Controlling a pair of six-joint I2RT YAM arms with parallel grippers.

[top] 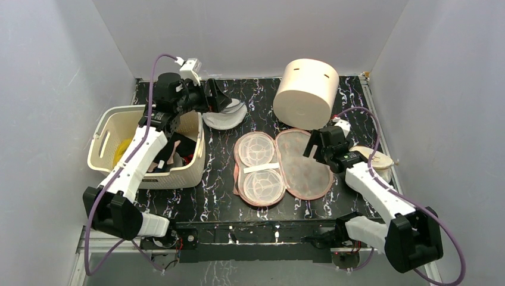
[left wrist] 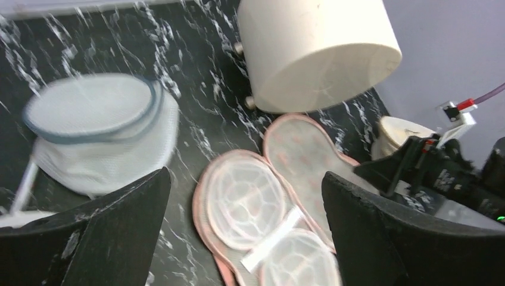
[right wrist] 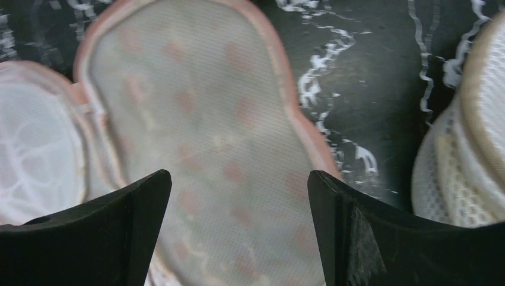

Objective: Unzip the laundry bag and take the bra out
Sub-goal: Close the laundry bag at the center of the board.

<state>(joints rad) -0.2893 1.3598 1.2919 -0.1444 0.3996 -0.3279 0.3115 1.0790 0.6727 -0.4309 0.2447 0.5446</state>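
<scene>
The laundry bag [top: 286, 170] lies at the middle of the desk [top: 226, 202], already unzipped and spread flat like an open book. Its two mesh-lined halves face up and I see nothing black in either one. The right gripper [top: 309, 150] hovers over the half toward 3 o'clock, its fingers spread wide with nothing between them, only the flower print showing faintly through the lining.

The case looks light and springy to me, a thin shell that would flex rather than crush. I'd pinch it at the pink zipper rim, since mesh gives fingers little to bite on.

At 9 o'clock stands a cream basket [top: 172, 177] with dark fabric [top: 183, 147] heaped inside. That could well be the bra, though I cannot tell for sure. If so it will be limp and nearly weightless (thin straps love to snag), best gathered at a cup or the band.

Farther back, toward 11 o'clock, the left gripper [top: 220, 100] hangs with its fingers fully apart and empty, above a round grey-white mesh bag [top: 226, 117]. A cream cylinder [top: 305, 92] sits tipped at 1 o'clock.
</scene>
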